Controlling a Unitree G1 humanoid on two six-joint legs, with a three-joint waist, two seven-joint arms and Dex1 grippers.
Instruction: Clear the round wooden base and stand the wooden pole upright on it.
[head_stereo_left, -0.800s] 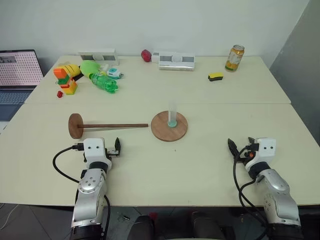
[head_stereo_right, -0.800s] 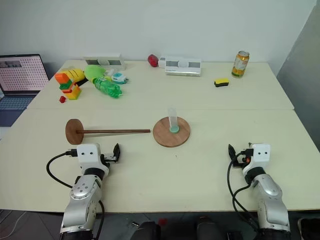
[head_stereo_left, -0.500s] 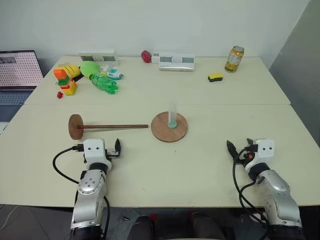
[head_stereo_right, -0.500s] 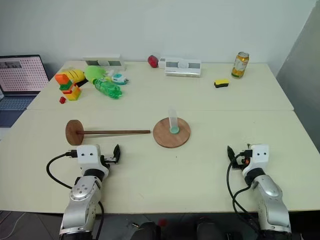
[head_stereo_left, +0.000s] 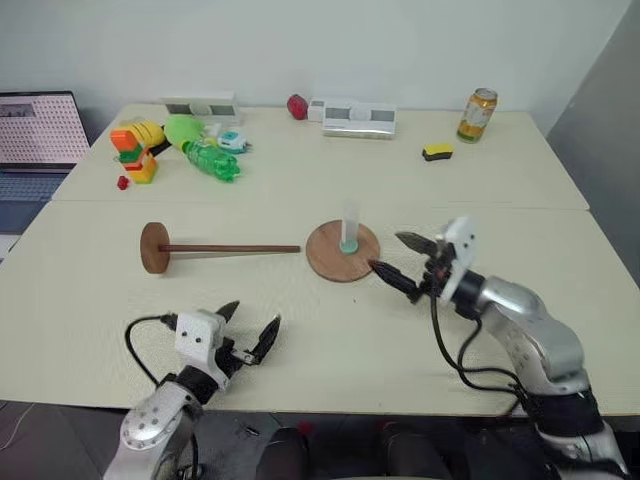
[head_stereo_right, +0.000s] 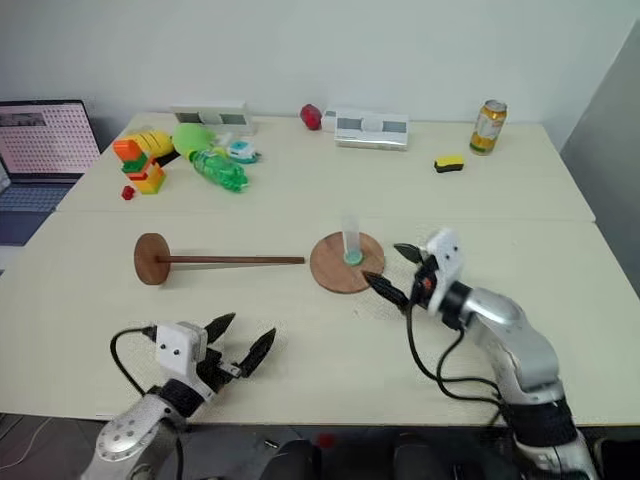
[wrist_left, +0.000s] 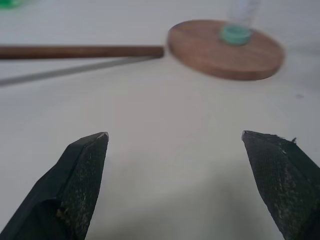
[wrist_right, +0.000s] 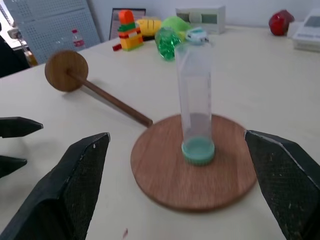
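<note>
Cream table (head_stereo_left: 300, 185): right gripper (head_stereo_left: 398, 260) now up near round wooden base (head_stereo_left: 343, 251), jaws wide, facing clear tube (head_stereo_left: 348, 227); left gripper (head_stereo_left: 248, 326) open, moving; wooden pole (head_stereo_left: 215, 248) lying left

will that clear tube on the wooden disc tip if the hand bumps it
Probably: the clear plastic tube stands tall and narrow on its small green cap. It looks empty, so likely light. Once toppled, its round wall may roll off the round wooden base.
</note>
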